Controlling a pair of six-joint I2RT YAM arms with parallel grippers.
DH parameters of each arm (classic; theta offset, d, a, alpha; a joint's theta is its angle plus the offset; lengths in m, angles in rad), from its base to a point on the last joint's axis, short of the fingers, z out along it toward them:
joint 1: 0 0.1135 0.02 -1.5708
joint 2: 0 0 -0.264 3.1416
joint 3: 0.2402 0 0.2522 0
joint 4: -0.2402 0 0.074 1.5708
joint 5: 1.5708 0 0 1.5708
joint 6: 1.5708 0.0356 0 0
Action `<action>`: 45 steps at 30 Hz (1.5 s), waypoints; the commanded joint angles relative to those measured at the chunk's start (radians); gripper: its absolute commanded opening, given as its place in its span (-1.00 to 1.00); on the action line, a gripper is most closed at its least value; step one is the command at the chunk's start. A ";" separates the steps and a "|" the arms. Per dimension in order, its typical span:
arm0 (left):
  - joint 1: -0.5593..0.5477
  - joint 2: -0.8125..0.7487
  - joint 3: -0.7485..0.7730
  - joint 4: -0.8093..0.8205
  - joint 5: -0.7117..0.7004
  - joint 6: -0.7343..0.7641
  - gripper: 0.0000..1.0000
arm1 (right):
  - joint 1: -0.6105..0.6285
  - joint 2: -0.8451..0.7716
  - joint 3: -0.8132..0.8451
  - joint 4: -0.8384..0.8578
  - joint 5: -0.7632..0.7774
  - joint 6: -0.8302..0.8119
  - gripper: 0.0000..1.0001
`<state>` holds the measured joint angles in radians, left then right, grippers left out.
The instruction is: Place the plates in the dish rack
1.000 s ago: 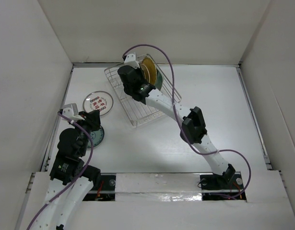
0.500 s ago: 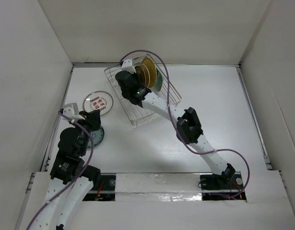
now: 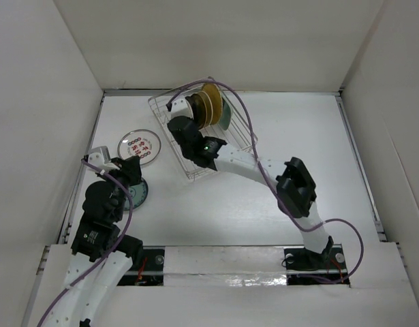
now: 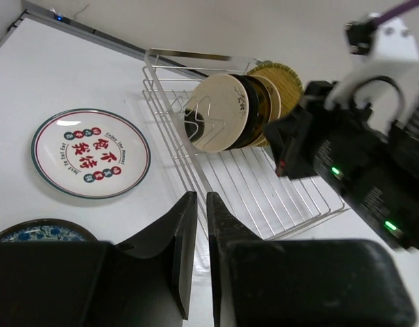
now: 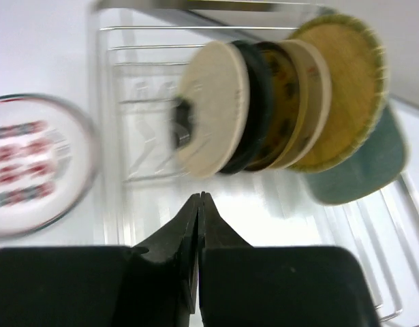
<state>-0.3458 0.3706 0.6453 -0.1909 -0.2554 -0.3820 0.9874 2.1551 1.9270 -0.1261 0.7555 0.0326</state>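
The dish rack (image 3: 226, 153) is a silver wire basket at the back of the table. Several plates stand upright in it (image 3: 209, 107). In the right wrist view they run from cream with dark blotch (image 5: 212, 102), through glossy black (image 5: 255, 102), to pale green (image 5: 366, 167). The white plate with red marks (image 3: 140, 146) lies flat left of the rack. The teal plate (image 3: 137, 194) lies nearer, partly under my left gripper (image 3: 131, 172). That gripper is shut and empty (image 4: 200, 199). My right gripper (image 3: 180, 126) is shut and empty over the rack floor (image 5: 199, 196), just short of the cream plate.
White walls close in the table on three sides. The rack (image 4: 277, 197) sits at an angle, its near corner towards the table's middle. The right arm's elbow (image 3: 296, 187) stands over the table right of centre.
My right gripper has drawn back from the upright plates towards the near side of the rack, and its elbow has swung right. The left arm has not moved.
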 commanded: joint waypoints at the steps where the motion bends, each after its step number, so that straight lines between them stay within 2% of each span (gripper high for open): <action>1: -0.004 -0.028 -0.007 0.056 -0.031 0.006 -0.86 | 0.083 -0.159 -0.123 0.123 -0.221 0.137 -1.00; 3: -0.004 -0.045 -0.007 0.056 -0.045 0.006 -1.00 | 0.138 -0.187 -0.229 0.170 -0.336 0.182 -1.00; 6: 0.036 -0.085 -0.010 0.059 -0.036 -0.001 -1.00 | 0.174 -0.192 -0.296 0.210 -0.487 0.291 -1.00; 9: 0.036 -0.127 -0.012 0.057 -0.048 -0.006 -1.00 | 0.185 -0.132 -0.280 0.203 -0.570 0.380 -1.00; 12: 0.036 -0.159 -0.012 0.051 -0.065 -0.003 -1.00 | 0.206 -0.058 -0.246 0.181 -0.587 0.420 -0.42; 13: 0.036 -0.165 -0.013 0.050 -0.068 -0.003 -1.00 | 0.206 -0.038 -0.206 0.151 -0.570 0.435 -0.12; 14: 0.036 -0.173 -0.010 0.050 -0.068 -0.003 -0.99 | 0.206 -0.017 -0.186 0.134 -0.558 0.444 -0.06; 17: 0.036 -0.180 -0.012 0.048 -0.062 -0.003 -0.93 | 0.206 0.055 -0.129 0.091 -0.512 0.469 0.01; 24: 0.036 -0.199 -0.015 0.053 -0.032 -0.003 -0.90 | 0.188 0.193 -0.045 0.052 -0.485 0.529 0.02; 31: 0.036 -0.213 -0.015 0.057 -0.016 -0.003 -0.88 | 0.178 0.299 0.020 0.051 -0.587 0.581 -0.07; 33: 0.036 -0.217 -0.016 0.059 -0.013 -0.001 -0.88 | 0.178 0.316 0.024 0.059 -0.608 0.592 -0.22; 34: 0.036 -0.217 -0.018 0.059 -0.013 -0.001 -0.88 | 0.178 0.316 0.015 0.068 -0.617 0.596 -0.32; 35: 0.036 -0.217 -0.016 0.062 -0.010 -0.001 -0.88 | 0.178 0.312 0.004 0.094 -0.622 0.605 -0.73; 36: 0.036 -0.219 -0.016 0.064 -0.008 -0.001 -0.87 | 0.178 0.287 -0.014 0.112 -0.624 0.607 -0.94; 37: 0.036 -0.217 -0.016 0.064 -0.008 -0.001 -0.87 | 0.178 0.263 -0.046 0.147 -0.621 0.610 -1.00; 38: 0.036 -0.214 -0.018 0.062 -0.008 -0.001 -0.87 | 0.178 0.232 -0.130 0.233 -0.613 0.612 -1.00; 40: 0.036 -0.213 -0.018 0.061 -0.007 -0.001 -0.87 | 0.178 0.139 -0.198 0.307 -0.575 0.606 -1.00; 42: 0.036 -0.213 -0.015 0.061 -0.008 -0.001 -0.86 | 0.178 0.074 -0.259 0.325 -0.511 0.566 -1.00; 45: 0.036 -0.210 -0.016 0.061 -0.008 -0.003 -0.86 | 0.178 -0.050 -0.266 0.292 -0.376 0.457 -1.00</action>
<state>-0.3122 0.1642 0.6334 -0.1764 -0.2722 -0.3836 1.1645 2.2562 1.6505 0.0940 0.2165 0.6003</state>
